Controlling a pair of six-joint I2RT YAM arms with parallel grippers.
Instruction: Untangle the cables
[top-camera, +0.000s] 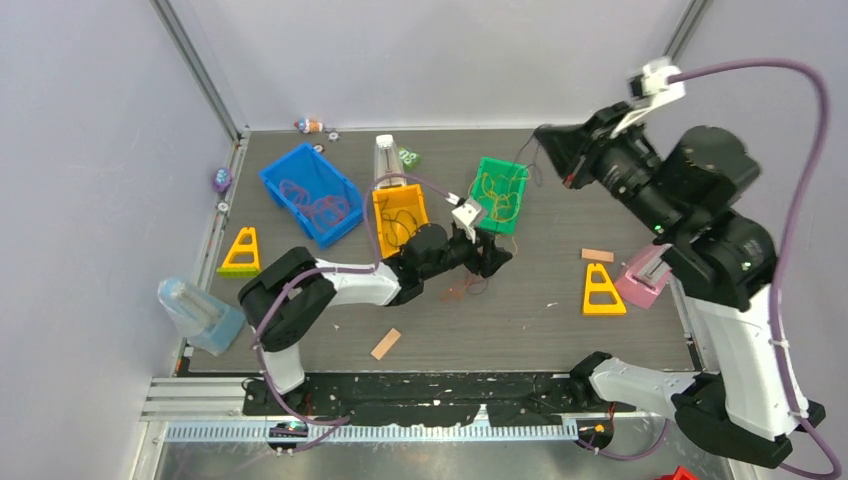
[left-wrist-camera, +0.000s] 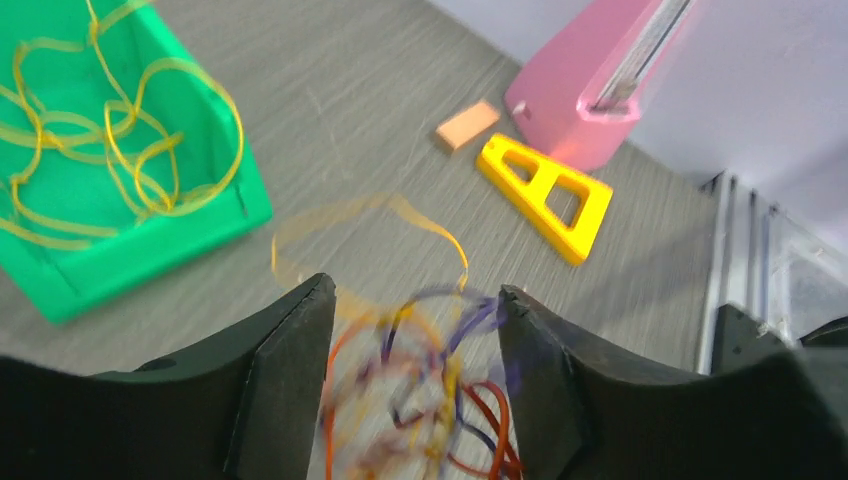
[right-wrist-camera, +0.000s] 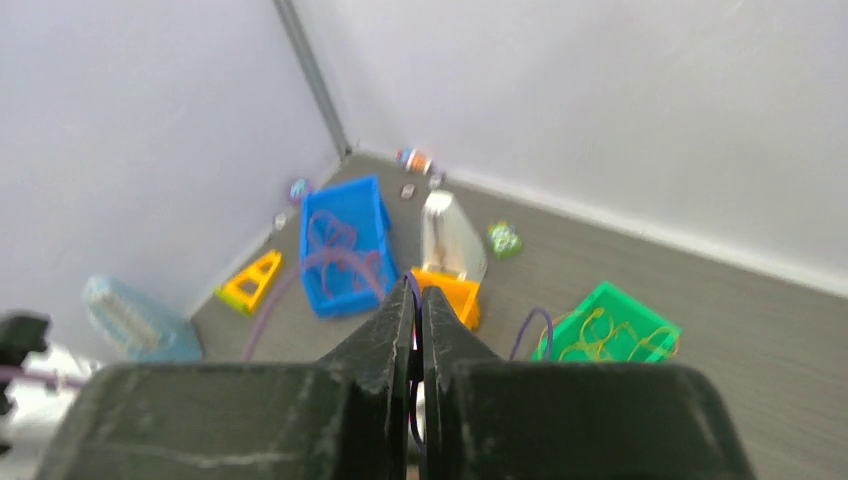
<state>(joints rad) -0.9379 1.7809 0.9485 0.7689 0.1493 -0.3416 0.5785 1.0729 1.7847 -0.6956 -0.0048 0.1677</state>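
A small tangle of orange, yellow, purple and red cables (left-wrist-camera: 430, 400) is in the air between the open jaws of my left gripper (left-wrist-camera: 412, 290), blurred by motion. In the top view the tangle (top-camera: 466, 289) sits just in front of the left gripper (top-camera: 490, 262). My right gripper (right-wrist-camera: 415, 292) is shut on a thin purple cable (right-wrist-camera: 529, 328) and is raised high over the back right of the table (top-camera: 547, 137). A green bin (top-camera: 500, 193) holds yellow cables, a blue bin (top-camera: 312, 193) holds purple and red ones, and an orange bin (top-camera: 400, 215) holds dark ones.
Yellow triangular blocks stand at the left (top-camera: 241, 252) and the right (top-camera: 602, 291). A pink object (top-camera: 645, 275) is at the right edge and a clear blue container (top-camera: 198, 315) at the left front. Small orange blocks (top-camera: 385, 343) (top-camera: 597, 254) lie on the table. A white cone (top-camera: 385, 160) stands behind the orange bin.
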